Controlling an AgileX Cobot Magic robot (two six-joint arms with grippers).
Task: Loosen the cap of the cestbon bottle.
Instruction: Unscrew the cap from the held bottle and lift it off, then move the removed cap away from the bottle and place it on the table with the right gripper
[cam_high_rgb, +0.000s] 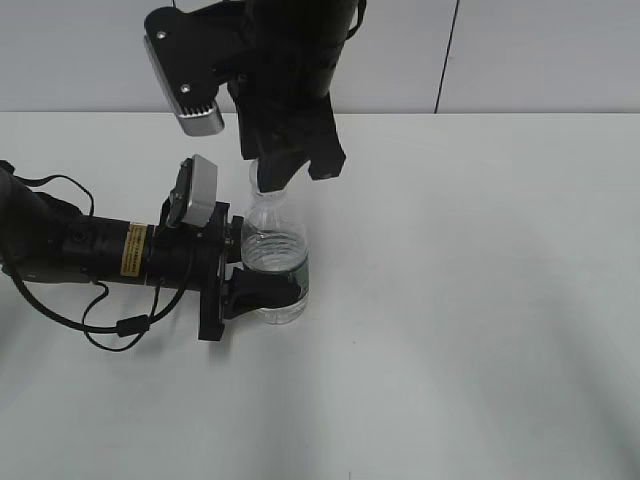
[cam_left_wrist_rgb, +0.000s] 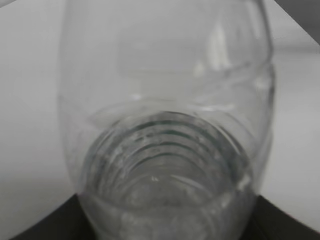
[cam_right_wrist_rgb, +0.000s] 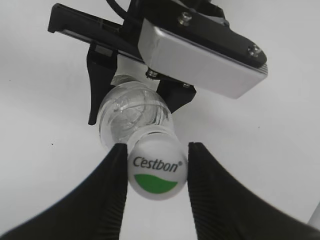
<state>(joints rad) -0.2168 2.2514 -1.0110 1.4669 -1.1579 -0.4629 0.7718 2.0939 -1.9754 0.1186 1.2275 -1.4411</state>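
The cestbon bottle (cam_high_rgb: 273, 250) stands upright on the white table, clear, with water and a dark green label band low down. My left gripper (cam_high_rgb: 262, 292) is shut on the bottle's lower body from the left. In the left wrist view the bottle (cam_left_wrist_rgb: 165, 125) fills the frame, with the dark jaws (cam_left_wrist_rgb: 160, 227) only at the bottom corners. My right gripper (cam_high_rgb: 290, 165) comes down from above onto the cap (cam_high_rgb: 264, 180). In the right wrist view the white cap (cam_right_wrist_rgb: 156, 172), with its green half-disc, sits between the two black fingers (cam_right_wrist_rgb: 156, 146), which press its sides. The bottle shoulder (cam_right_wrist_rgb: 132, 112) shows below it.
The left arm (cam_high_rgb: 90, 250) lies along the table at the left with a loose black cable (cam_high_rgb: 120, 325). The left arm's silver wrist camera (cam_right_wrist_rgb: 200, 55) is close beside the bottle. The white table (cam_high_rgb: 480, 300) stretches to the right and front.
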